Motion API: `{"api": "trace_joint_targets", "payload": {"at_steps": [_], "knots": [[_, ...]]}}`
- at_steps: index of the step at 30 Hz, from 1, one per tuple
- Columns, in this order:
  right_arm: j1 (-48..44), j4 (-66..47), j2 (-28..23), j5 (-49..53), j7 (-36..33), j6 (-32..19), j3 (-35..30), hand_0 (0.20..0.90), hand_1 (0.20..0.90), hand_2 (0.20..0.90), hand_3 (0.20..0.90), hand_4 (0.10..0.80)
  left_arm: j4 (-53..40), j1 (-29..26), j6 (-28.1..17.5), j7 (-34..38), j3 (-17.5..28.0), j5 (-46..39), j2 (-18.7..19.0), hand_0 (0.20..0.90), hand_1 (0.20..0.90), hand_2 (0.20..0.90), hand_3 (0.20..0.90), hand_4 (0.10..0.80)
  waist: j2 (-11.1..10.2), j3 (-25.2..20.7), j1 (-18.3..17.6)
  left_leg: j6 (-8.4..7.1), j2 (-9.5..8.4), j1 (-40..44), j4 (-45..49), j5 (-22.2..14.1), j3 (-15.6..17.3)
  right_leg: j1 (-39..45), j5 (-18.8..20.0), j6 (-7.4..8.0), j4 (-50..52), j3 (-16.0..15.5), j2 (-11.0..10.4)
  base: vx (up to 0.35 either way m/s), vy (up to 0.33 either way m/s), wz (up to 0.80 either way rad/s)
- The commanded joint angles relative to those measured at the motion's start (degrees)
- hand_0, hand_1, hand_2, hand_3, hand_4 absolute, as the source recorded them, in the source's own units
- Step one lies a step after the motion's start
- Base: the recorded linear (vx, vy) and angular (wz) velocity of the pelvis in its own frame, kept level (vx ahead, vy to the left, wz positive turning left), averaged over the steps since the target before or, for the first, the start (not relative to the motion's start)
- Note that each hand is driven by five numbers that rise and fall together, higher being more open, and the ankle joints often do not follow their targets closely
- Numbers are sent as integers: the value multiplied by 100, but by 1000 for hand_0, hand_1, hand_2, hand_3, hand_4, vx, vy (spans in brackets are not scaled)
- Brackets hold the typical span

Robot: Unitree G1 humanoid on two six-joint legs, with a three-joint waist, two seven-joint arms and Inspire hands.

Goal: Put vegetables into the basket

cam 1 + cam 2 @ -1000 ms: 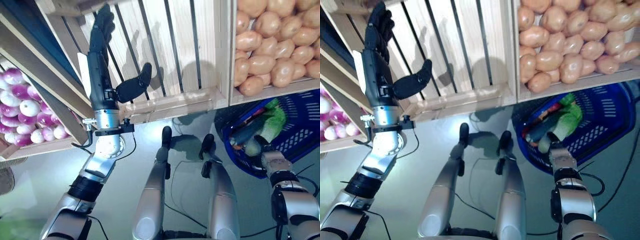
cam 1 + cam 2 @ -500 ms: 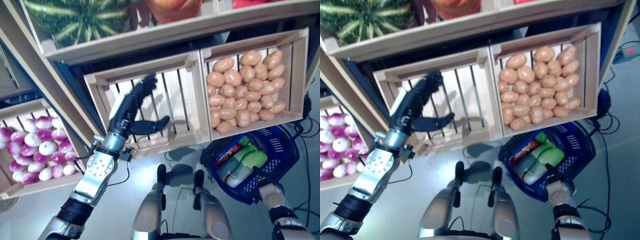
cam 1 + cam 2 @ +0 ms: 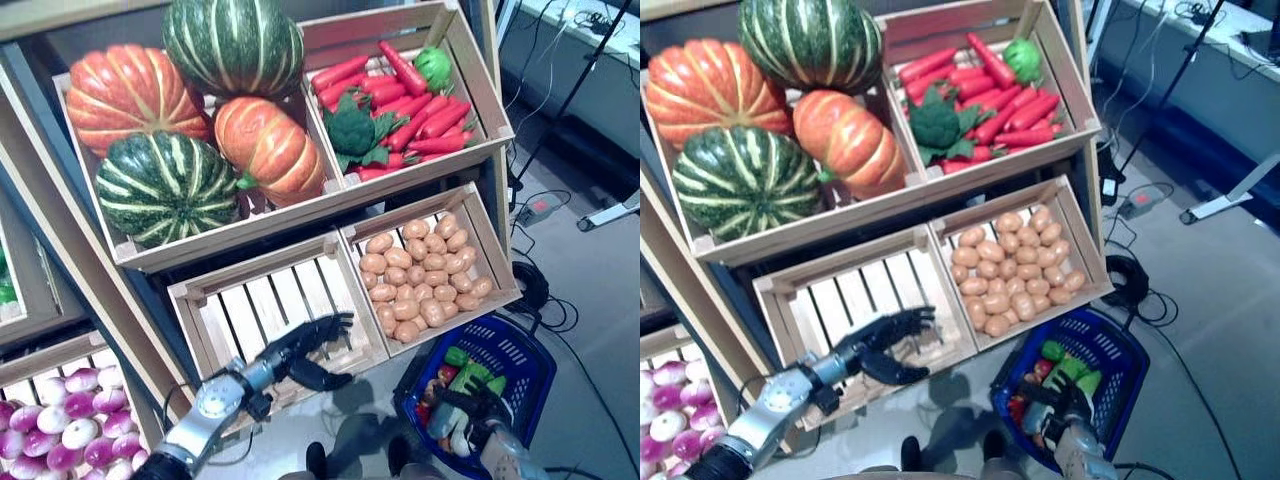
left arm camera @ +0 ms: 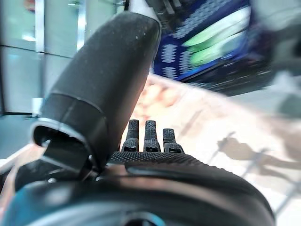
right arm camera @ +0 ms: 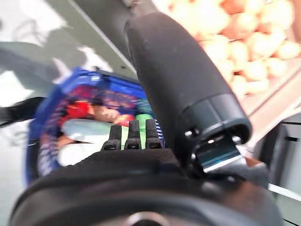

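Observation:
The blue basket [image 3: 532,350] stands on the floor at the lower right, below the stand. It holds green vegetables [image 3: 470,373], a pale long one and some red ones; they also show in the right wrist view [image 5: 84,129]. My right hand [image 3: 468,408] is above the basket's vegetables, fingers straight, holding nothing. My left hand [image 3: 305,348] reaches into an empty slatted wooden crate [image 3: 262,305] on the lower shelf. It is open, thumb spread, and holds nothing; the left wrist view shows its straight fingers [image 4: 146,136].
The wooden stand [image 3: 100,300] with its full crates rises in front of me. One full crate [image 3: 495,262] sits right above the basket. A coil of black cable [image 3: 530,290] and a white table leg [image 3: 612,212] lie on the floor at right.
The whole picture has shifted: the camera has tilted up and the stand's upper crates have come into view. Both hands have moved, left in the empty crate, right over the basket.

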Motion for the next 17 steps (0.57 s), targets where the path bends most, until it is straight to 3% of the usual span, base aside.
{"api": "trace_joint_targets", "payload": {"at_steps": [1, 7, 10, 17], "knots": [[11, 169, -280, -868, 227, 8, 330, 900, 900, 900, 900, 800, 373, -187, -452, 155, -8, 553, -120, 900, 900, 900, 900, 800, -57, -330, -48, -116, 52, -21, 91, -268, 99, -99, 85, 135, 342, -54, -224, 39, 37, -8], [-171, 1173, -300, -1743, 537, 160, 727, 900, 900, 900, 900, 800, 1417, -313, -534, 408, -256, 1494, -343, 900, 900, 900, 900, 800, -52, -388, -58, -113, 73, 114, 76, -323, 149, 1, 67, 166, 312, -23, -250, 20, 24, -5], [-247, 1659, -245, -1796, 580, 246, 710, 900, 900, 900, 900, 800, 2068, -293, -339, 645, -244, 1688, -544, 900, 900, 900, 900, 800, -60, -416, -50, -111, 81, 158, 66, -339, 149, 39, 52, 174, 303, -7, -248, 0, 0, 0], [-310, 2091, 51, -1870, 684, 285, 693, 900, 900, 900, 900, 800, 3936, -140, 87, 1957, 296, 2287, -1155, 900, 900, 900, 900, 800, -114, -467, 14, -132, 93, 225, 62, -350, 51, 149, 34, 148, 246, -4, -230, 0, 0, 0]]}}
